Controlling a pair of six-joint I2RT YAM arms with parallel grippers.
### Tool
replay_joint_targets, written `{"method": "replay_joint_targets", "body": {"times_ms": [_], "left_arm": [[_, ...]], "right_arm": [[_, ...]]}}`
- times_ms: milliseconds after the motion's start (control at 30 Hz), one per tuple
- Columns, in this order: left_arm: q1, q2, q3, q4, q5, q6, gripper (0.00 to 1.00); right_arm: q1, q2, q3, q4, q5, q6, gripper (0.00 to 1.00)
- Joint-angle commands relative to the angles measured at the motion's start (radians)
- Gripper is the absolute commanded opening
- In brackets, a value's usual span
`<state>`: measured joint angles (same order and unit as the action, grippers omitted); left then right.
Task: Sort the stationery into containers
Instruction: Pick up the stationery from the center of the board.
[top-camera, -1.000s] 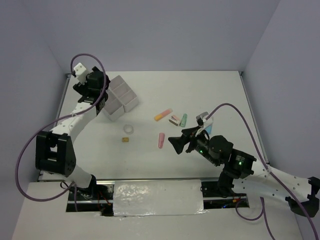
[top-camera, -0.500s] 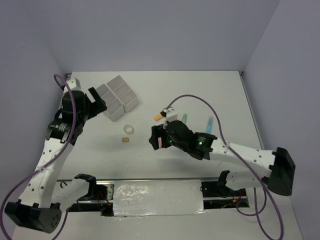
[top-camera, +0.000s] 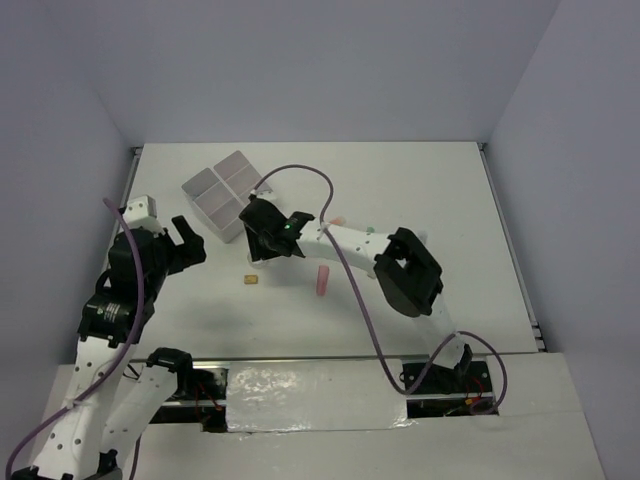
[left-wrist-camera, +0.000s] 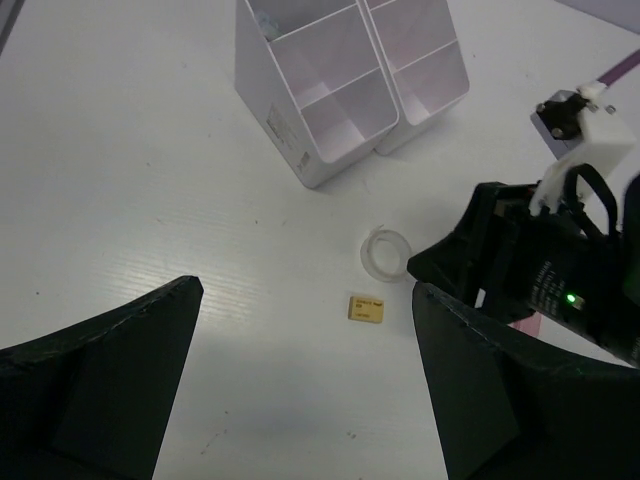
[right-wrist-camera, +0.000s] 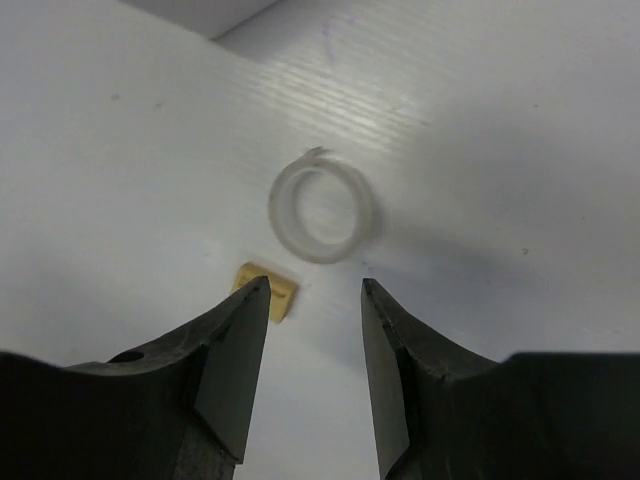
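The right gripper (right-wrist-camera: 315, 290) hangs close over the table (top-camera: 450, 200), its jaws apart with nothing between them. The clear tape ring (right-wrist-camera: 322, 210) lies flat just beyond the fingertips, centred on the gap: ahead of the jaws, not inside them. The tan eraser (right-wrist-camera: 268, 290) sits by the tip of the finger on the left of the wrist view, partly hidden behind it.

The left gripper (left-wrist-camera: 305, 290) hovers off to the side, its jaws spread wide and empty. Ahead of them, ring and eraser lie nearer the right-hand finger, and the right gripper's black tips come in just beside the ring. The white container block (left-wrist-camera: 340, 80) stands further out beyond both jaws — its square compartments open upward. From above, a pink marker (top-camera: 322, 281) lies behind the right gripper's jaws, apart from ring and eraser.
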<state>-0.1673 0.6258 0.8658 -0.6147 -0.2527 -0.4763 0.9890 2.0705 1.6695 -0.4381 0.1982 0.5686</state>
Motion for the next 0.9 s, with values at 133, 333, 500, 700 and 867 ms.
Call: {"method": "replay_joint_targets", "body": {"times_ms": [133, 333, 500, 700, 867], "left_arm": [[0.006, 0.051, 0.024, 0.035, 0.030, 0.036, 0.99], [0.008, 0.026, 0.018, 0.043, 0.035, 0.036, 0.99], [0.009, 0.028, 0.016, 0.046, 0.050, 0.039, 0.99], [0.009, 0.031, 0.015, 0.047, 0.059, 0.041, 0.99], [0.009, 0.032, 0.010, 0.053, 0.079, 0.042, 0.99]], "right_arm": [[-0.032, 0.120, 0.168, -0.117, 0.061, -0.013, 0.50], [-0.056, 0.166, 0.145, -0.070, -0.014, -0.030, 0.50], [-0.056, 0.212, 0.173, -0.051, -0.060, -0.030, 0.50], [-0.059, 0.253, 0.214, -0.091, -0.022, -0.021, 0.43], [-0.067, 0.249, 0.187, -0.096, -0.033, 0.005, 0.00]]}}
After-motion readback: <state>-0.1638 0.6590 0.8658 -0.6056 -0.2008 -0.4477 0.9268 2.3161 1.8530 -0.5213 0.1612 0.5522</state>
